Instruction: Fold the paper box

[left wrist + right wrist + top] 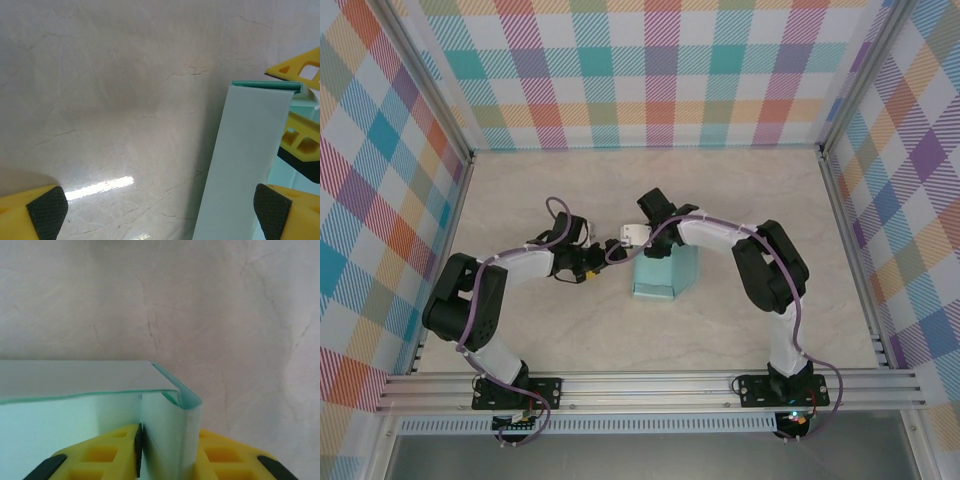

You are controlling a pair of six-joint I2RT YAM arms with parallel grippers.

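Two right fingers [105, 452] pinch the paper box's [75, 380] wall edge, table [210, 300] beyond.

Tabletop [570, 340]: pale beige surface with a marble-like pattern of fine darker veins; flat, slightly glossy, with a bright streak of glare in the left wrist view.
Back wall [650, 70]: upright panel printed in plaid of teal, orange, pink, purple and yellow on white.
Left wall [370, 200]: same plaid print, slanting outward in the top view.
Right wall [910, 200]: same plaid print, opposite the left wall.
Corner posts [420, 75]: silver aluminium profiles where the side walls meet the back wall.
Side rails [855, 260]: aluminium profiles along the tabletop's left and right edges.
Front rail [650, 390]: wide slotted aluminium profile across the near edge.
Perforated strip [650, 425]: pale band just below the front rail.
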